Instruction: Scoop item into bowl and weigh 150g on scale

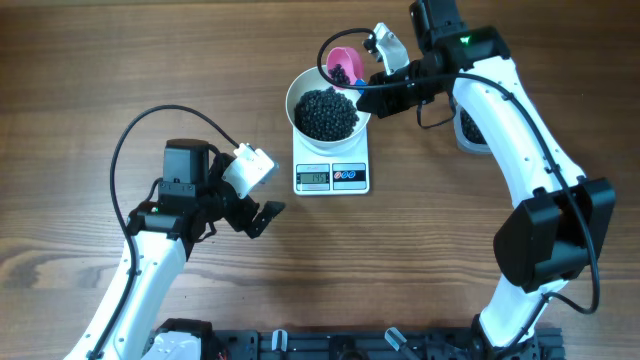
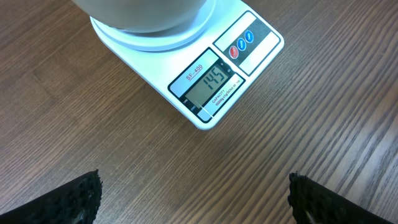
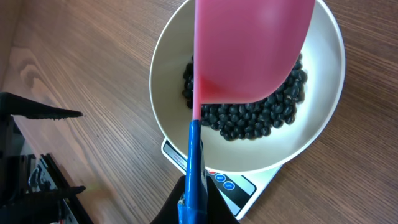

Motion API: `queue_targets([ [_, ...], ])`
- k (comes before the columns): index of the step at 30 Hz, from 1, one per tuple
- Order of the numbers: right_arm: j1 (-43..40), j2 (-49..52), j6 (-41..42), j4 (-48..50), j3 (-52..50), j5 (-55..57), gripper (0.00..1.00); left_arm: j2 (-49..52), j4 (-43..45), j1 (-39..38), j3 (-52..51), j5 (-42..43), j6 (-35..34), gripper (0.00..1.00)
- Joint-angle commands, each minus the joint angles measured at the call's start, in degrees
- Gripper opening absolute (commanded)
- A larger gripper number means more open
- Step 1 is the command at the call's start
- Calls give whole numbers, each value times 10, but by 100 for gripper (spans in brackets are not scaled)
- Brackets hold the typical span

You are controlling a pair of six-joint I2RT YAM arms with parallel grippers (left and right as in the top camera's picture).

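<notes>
Pink scoop (image 3: 249, 50) over bowl (image 3: 166, 68) of beans (image 3: 249, 118) on scale (image 2: 252, 59), right end effector (image 3: 193, 208) clamped on its handle; left end effector (image 2: 196, 202) fully open, empty.

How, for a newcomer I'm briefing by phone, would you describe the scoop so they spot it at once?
Find the white scale in the table's middle, carrying a white bowl of dark beans. Over the bowl's far rim the right gripper holds the scoop. It is the only pink thing there, with a blue handle.
</notes>
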Motion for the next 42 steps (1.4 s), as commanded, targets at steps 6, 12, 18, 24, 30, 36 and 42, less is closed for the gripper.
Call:
queue_targets([
  [6, 44, 6, 0, 0, 13, 100, 4, -5, 1, -4, -6, 11, 9, 100],
  [12, 89, 6, 1, 0, 13, 213, 4, -5, 1, -4, -6, 11, 9, 100],
  [18, 91, 6, -30, -4, 13, 251, 4, -5, 1, -4, -6, 11, 9, 100],
  [24, 92, 6, -50, -4, 13, 249, 4, -5, 1, -4, -6, 11, 9, 100],
  [30, 101, 6, -76, -3, 13, 286, 4, -5, 1, -4, -6, 11, 9, 100],
  [36, 106, 6, -87, 3, 13, 241, 4, -5, 1, -4, -6, 11, 9, 100],
  [42, 81, 6, -71, 0, 13, 127, 4, -5, 2, -4, -6, 11, 9, 100],
])
